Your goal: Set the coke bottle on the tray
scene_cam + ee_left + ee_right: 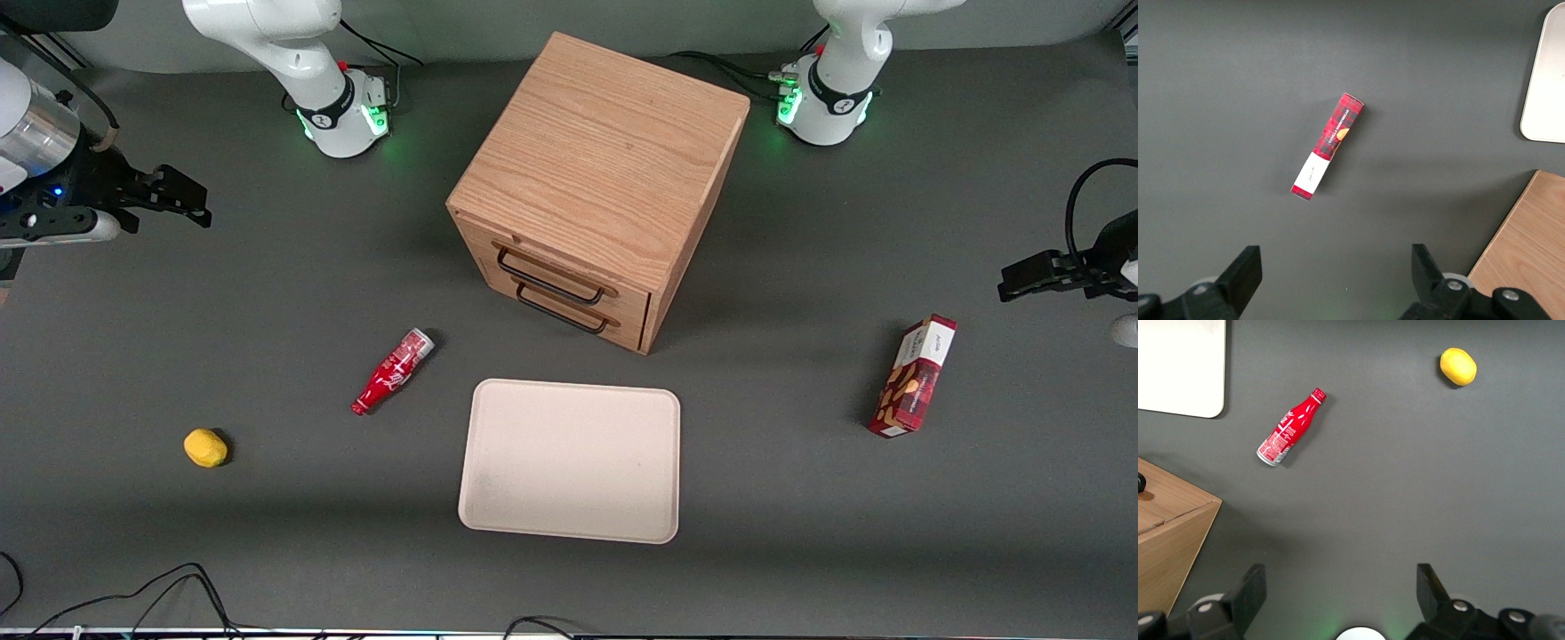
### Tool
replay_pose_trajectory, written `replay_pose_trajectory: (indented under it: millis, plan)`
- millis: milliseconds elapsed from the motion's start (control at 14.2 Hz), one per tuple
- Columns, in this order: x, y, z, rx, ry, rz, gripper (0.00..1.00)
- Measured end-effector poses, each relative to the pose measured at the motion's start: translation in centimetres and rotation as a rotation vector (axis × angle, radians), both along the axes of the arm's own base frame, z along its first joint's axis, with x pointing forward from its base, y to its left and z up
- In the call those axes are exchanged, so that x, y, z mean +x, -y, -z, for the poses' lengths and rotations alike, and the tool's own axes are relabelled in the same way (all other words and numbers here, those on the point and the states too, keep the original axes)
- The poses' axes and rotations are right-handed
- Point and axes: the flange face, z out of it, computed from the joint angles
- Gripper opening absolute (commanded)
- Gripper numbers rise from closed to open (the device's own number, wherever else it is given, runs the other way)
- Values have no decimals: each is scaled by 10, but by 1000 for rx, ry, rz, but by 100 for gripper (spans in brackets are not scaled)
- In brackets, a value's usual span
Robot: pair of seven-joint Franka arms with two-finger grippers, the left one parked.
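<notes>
The coke bottle (391, 372) is small and red with white script. It lies on its side on the dark table, beside the tray and toward the working arm's end, with its cap pointing toward the front camera. It also shows in the right wrist view (1290, 428). The cream-beige tray (569, 462) lies flat in front of the drawer cabinet, with nothing on it; its corner shows in the right wrist view (1178, 367). My gripper (182, 203) hangs open and empty, raised above the table at the working arm's end, well apart from the bottle. Its fingers are spread wide in the right wrist view (1340, 577).
A wooden two-drawer cabinet (596, 178) stands mid-table, farther from the front camera than the tray. A yellow lemon (205, 447) lies nearer the front camera than the bottle, toward the working arm's end. A red snack box (914, 376) lies toward the parked arm's end. Cables (178, 587) trail along the front edge.
</notes>
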Motion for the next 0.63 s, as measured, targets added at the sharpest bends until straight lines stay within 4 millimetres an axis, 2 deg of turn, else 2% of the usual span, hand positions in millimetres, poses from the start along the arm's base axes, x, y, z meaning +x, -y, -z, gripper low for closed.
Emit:
replay_pose_trajectory:
  millis: [351, 632]
  plan:
    - [1, -1, -4, 6, 8, 4, 100]
    - [13, -10, 10, 28, 4, 40, 100]
